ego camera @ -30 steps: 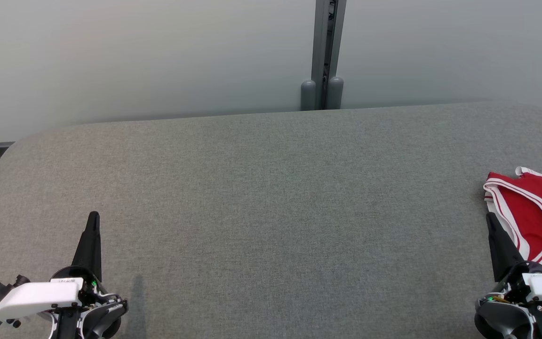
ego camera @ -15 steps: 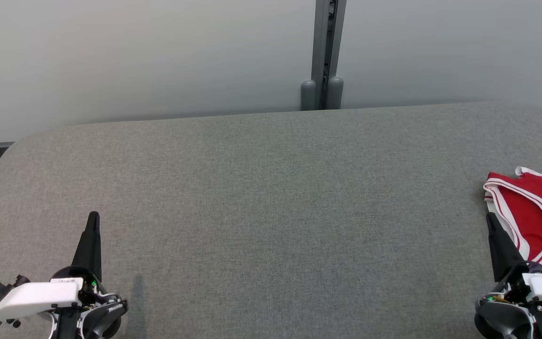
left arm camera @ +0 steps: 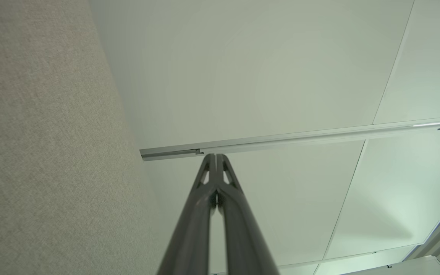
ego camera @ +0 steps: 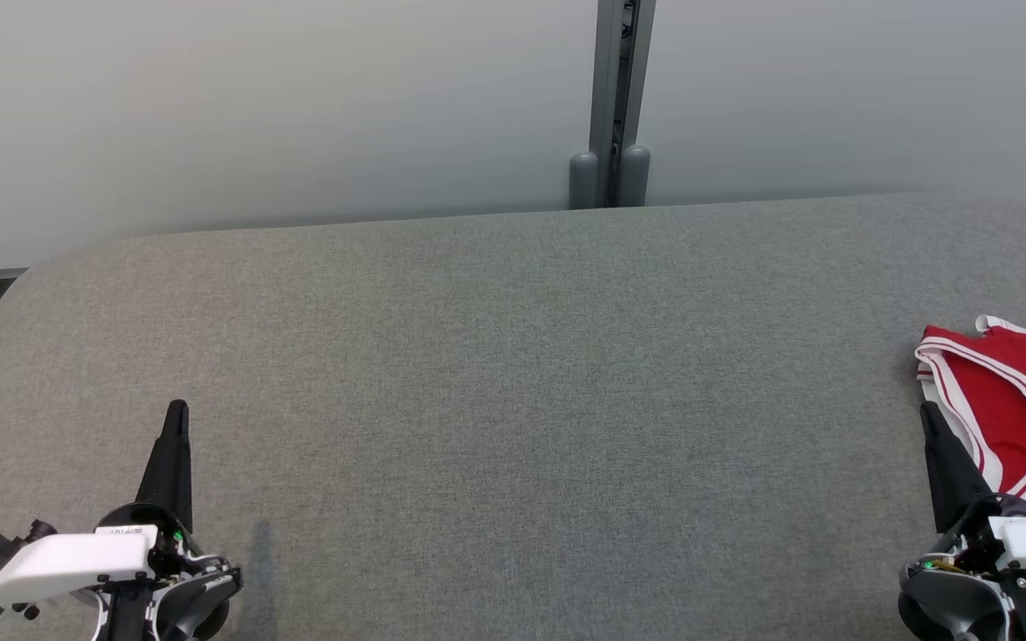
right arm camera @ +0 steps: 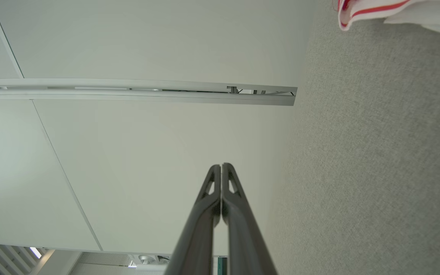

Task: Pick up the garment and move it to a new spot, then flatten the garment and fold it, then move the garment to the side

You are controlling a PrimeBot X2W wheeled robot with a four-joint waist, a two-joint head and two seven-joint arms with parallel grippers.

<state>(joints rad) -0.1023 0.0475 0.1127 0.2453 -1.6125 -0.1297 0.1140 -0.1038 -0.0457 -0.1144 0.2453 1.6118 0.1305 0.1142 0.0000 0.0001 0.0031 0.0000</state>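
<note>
The garment [ego camera: 1012,401], red cloth with white bands and a white part at its near edge, lies at the far right of the grey fabric-covered table [ego camera: 513,356], cut off by the frame's right edge. Its white, red-striped edge [right arm camera: 414,11] shows at the top right of the right wrist view. My right gripper [ego camera: 927,409] stands at the lower right with its tip just left of the garment, fingers shut on nothing [right arm camera: 221,165]. At the lower left, far from the garment, my left gripper [ego camera: 176,408] is shut and empty [left arm camera: 215,156].
Pale wall panels rise behind the table's far edge, with a grey post [ego camera: 611,107] at the middle back. The table's corners are rounded. A wide stretch of bare grey fabric lies between the two grippers.
</note>
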